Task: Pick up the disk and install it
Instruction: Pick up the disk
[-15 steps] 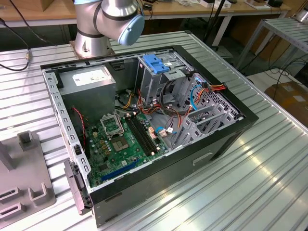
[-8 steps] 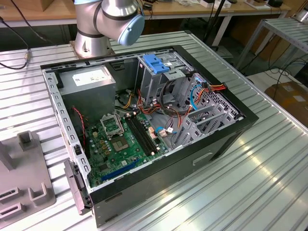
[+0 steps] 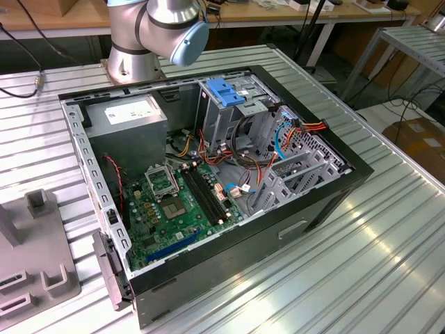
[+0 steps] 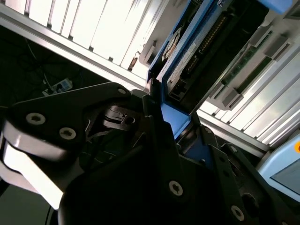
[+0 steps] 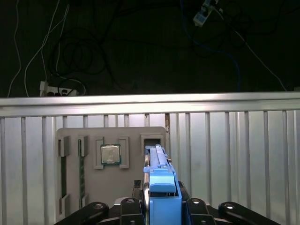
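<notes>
The disk (image 5: 161, 180) is seen edge-on in the first wrist view, a thin silver slab with a blue plastic frame, standing between my gripper's (image 5: 162, 206) black fingers (image 5: 131, 204). It hangs over the narrow slot (image 5: 152, 142) of a grey holder plate (image 5: 133, 180) on the ribbed metal table. In the second wrist view the disk (image 4: 187, 51) shows its white label and blue edge, clamped in the gripper (image 4: 161, 110). The open computer case (image 3: 334, 209) lies on the table in the exterior view, with a drive cage (image 3: 226, 97) that has a blue handle near its back.
The holder plate also carries a square chip (image 5: 110, 154) and two green memory sticks (image 5: 63, 173). Beyond the table edge (image 5: 150, 102) lie dark floor and cables. In the exterior view the arm's base (image 3: 132, 59) stands behind the case, and a grey fixture (image 3: 35, 257) sits at that view's left.
</notes>
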Tool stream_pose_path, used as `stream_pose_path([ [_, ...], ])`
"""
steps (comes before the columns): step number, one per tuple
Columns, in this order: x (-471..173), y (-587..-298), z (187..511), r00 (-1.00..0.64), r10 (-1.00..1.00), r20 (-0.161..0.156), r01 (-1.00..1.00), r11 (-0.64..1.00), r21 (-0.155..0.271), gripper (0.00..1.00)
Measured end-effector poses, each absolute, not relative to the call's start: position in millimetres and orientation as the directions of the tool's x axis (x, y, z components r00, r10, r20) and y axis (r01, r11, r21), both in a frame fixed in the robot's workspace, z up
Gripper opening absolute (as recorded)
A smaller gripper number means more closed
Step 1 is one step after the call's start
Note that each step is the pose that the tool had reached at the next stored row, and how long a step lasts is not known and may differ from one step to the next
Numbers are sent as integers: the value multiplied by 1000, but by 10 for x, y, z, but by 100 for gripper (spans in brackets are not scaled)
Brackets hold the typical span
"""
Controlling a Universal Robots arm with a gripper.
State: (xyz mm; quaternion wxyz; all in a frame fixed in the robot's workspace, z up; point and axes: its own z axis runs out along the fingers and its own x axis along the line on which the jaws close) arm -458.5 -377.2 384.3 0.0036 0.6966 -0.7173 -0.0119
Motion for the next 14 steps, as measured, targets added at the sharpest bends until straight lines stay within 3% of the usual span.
stream_pose_path([
  [14,-4585,-3772,3972,-29,-1000,-11,-999,29,22,37],
])
